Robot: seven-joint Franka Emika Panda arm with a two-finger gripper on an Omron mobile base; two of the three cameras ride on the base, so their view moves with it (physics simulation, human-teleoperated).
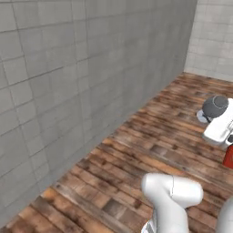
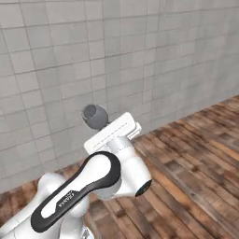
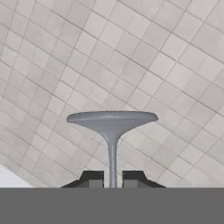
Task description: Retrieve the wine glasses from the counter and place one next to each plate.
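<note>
My gripper [image 3: 112, 177] is shut on the thin stem of a grey wine glass [image 3: 112, 120], whose wide flat foot spreads above the fingertips [image 3: 92, 178] in the hand view. From the left base view the glass [image 1: 215, 105] juts as a dark grey round shape off the end of the white hand, at the right edge above the floor. The right base view has the glass [image 2: 95, 115] held up in front of the tiled wall, just past the hand. The counter and the plates are out of view.
A grey tiled wall [image 1: 68, 82] runs along the left and ahead. Brown wooden floor planks [image 1: 136, 154] stretch below the arm. A small red corner [image 1: 229, 157] pokes in at the right edge of the left base view.
</note>
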